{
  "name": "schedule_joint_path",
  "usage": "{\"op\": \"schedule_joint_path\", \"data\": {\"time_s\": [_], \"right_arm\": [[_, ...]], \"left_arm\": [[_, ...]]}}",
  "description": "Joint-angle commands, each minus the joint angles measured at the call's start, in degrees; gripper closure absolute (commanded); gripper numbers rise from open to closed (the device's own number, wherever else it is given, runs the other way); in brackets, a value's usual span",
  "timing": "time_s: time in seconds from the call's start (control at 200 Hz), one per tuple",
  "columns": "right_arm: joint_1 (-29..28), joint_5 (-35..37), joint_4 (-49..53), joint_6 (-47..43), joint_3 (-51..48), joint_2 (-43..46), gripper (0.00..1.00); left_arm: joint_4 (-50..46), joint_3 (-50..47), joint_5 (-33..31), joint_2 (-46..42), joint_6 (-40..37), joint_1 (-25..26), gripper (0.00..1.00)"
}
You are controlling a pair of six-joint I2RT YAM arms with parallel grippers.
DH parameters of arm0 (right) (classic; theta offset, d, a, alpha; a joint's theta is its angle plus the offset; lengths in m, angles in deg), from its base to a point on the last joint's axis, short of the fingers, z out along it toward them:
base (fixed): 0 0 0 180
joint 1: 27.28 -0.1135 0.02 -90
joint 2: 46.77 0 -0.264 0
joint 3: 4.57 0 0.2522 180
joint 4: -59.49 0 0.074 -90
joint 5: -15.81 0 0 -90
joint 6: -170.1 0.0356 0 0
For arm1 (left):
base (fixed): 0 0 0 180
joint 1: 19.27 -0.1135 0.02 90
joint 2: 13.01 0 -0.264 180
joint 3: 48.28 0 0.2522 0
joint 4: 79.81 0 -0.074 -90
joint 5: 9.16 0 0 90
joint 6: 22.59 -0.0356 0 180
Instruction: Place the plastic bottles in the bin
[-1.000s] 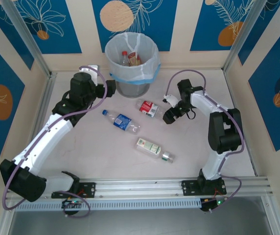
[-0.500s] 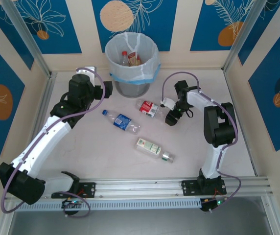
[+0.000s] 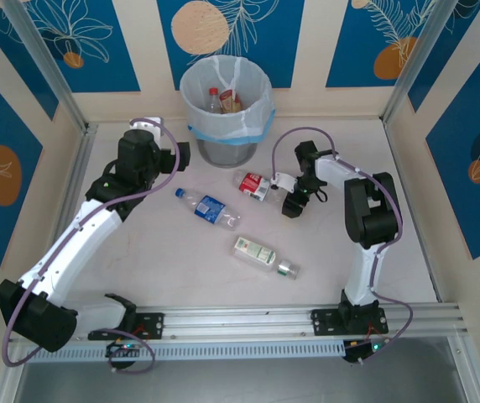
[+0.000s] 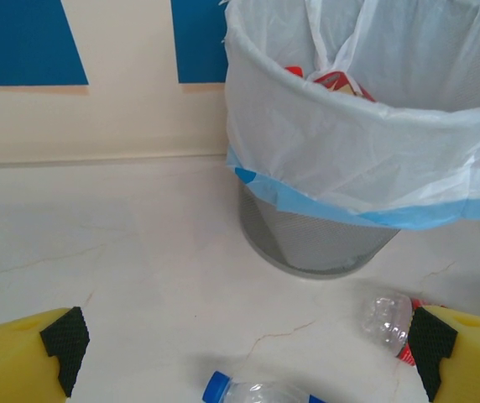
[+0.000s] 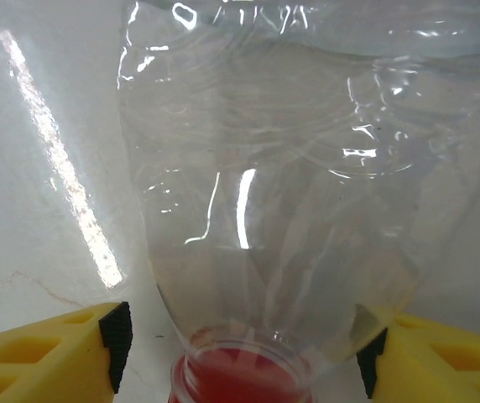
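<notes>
From above, the bin (image 3: 223,151) stands at the table's (image 3: 181,269) 12 o'clock, with a red-labelled bottle (image 3: 255,185) lying at its 5 o'clock. The right wrist view adds that the right pincer (image 5: 240,353) straddles the bottle's neck without yet pinching it. The left pincer (image 4: 244,344) gapes wide.

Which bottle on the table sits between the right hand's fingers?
The red-labelled bottle, nearest the bin; the blue-labelled bottle and green-labelled bottle lie apart, untouched.

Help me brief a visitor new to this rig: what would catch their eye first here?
Likely the white-lined bin at the far edge of the table, a red-capped bottle showing inside. In front of it lie a red-labelled bottle, a blue-labelled bottle and a green-white bottle. The right tool straddles the red-labelled bottle's neck.
</notes>
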Motion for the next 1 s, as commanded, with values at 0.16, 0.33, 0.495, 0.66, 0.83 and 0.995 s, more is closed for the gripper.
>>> {"op": "schedule_joint_path", "data": {"time_s": [0.16,0.33,0.495,0.66,0.83,0.995], "right_arm": [[-0.47,-0.12,0.09,-0.16,1.59,-2.13,0.43],[-0.71,-0.61,1.01,-0.41,0.8,-1.4,0.51],[-1.01,-1.11,1.25,-0.24,-0.81,0.02,0.68],[-1.28,-1.87,2.38,1.13,-0.91,0.66,0.81],[-1.32,-2.65,2.25,2.06,-1.58,2.16,0.93],[-1.51,-2.79,2.22,2.78,-2.63,5.13,1.0]], "left_arm": [[-0.96,-1.17,-1.87,-1.77,1.11,-1.55,0.01],[-0.85,-1.66,-1.71,-1.64,1.44,-2.14,0.01],[-0.46,-2.35,-1.7,-1.55,1.57,-2.84,0.01],[-0.51,-2.36,-0.79,-1.18,2.08,-3.77,0.01],[-0.58,-2.61,-0.54,-1.24,2.35,-4.41,0.01],[-0.28,-3.02,0.03,-1.38,3.23,-4.98,0.01]]}}
